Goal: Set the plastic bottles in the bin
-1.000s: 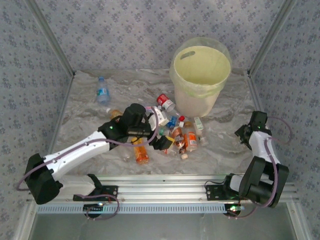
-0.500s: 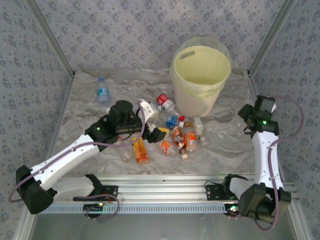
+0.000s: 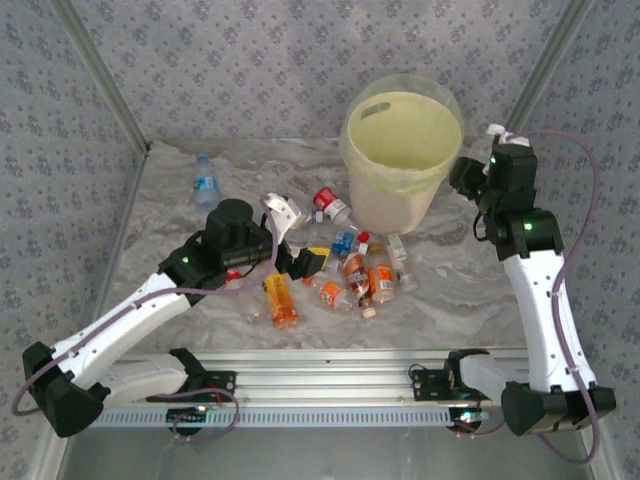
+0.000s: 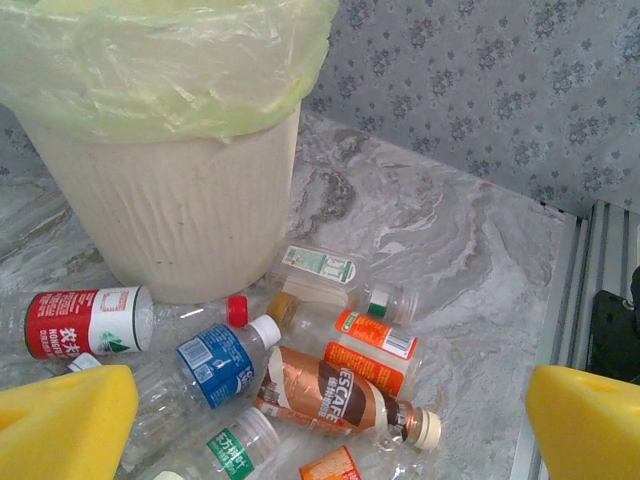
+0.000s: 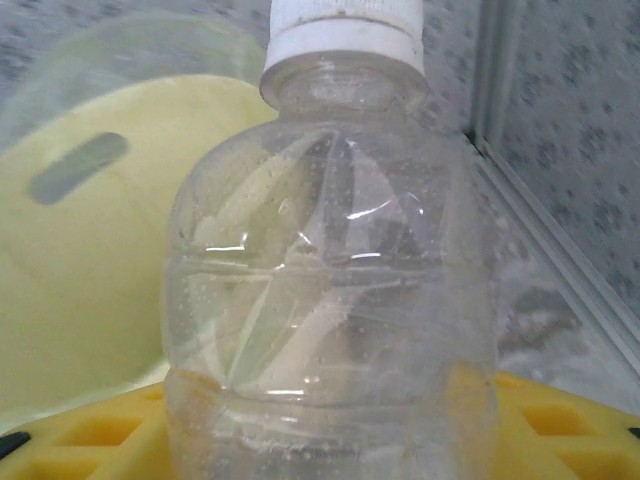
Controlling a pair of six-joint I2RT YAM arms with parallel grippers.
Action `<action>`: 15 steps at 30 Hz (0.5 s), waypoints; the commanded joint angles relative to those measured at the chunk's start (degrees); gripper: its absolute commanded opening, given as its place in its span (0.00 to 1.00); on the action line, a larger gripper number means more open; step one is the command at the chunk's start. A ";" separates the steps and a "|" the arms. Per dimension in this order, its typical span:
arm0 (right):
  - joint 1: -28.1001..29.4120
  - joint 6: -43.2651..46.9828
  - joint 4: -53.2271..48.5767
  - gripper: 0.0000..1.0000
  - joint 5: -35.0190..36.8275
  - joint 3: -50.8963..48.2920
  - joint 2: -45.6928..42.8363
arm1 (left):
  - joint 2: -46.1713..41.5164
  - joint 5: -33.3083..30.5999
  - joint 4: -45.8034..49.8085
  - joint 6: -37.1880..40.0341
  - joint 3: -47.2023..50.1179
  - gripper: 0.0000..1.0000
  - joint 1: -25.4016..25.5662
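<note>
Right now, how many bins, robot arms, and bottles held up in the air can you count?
Large round pale-yellow plastic bin: 1
White robot arms: 2
Clear plastic bottle with a white cap, held up in the air: 1
Total: 4

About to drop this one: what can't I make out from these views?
1. Bottle base: right wrist view, cut off by the lower edge; top view, largely behind the right gripper.
2. Bin floor: top view, near wall hides it; left wrist view, upper edge crops the mouth.
3. Pile count: top view, left gripper covers some bottles.
</note>
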State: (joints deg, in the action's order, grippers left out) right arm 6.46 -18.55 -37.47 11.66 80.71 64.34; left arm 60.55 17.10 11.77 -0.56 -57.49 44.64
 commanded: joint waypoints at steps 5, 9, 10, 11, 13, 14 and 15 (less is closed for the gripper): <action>7.05 7.91 0.87 0.61 2.57 11.55 8.02 | -1.23 -0.18 -1.51 -0.48 -0.86 1.00 -1.31; 8.94 10.05 1.13 0.61 1.31 15.73 12.26 | -1.45 0.02 -1.51 -0.15 -0.82 1.00 -2.05; 9.29 10.55 1.25 0.61 0.72 16.74 13.33 | -1.49 0.01 -1.49 -0.01 -0.78 1.00 -2.10; 9.56 10.92 1.44 0.61 0.52 17.48 14.25 | -1.47 0.03 -1.55 0.03 -0.78 1.00 -2.30; 9.81 11.71 1.46 0.60 -0.09 19.35 16.37 | -1.27 0.16 -1.66 0.12 -0.69 1.00 -2.37; 9.80 12.10 1.25 0.60 -0.38 20.38 17.41 | -1.06 0.32 -1.67 0.23 -0.69 1.00 -2.44; 9.86 12.42 1.19 0.60 -0.66 21.36 18.48 | -0.90 0.32 -1.69 0.29 -0.69 1.00 -2.50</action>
State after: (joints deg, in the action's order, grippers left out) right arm 15.97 -9.04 -36.91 12.01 98.35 80.73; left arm 60.40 17.10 11.77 -0.54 -57.49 42.52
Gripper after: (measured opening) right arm 0.605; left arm 0.995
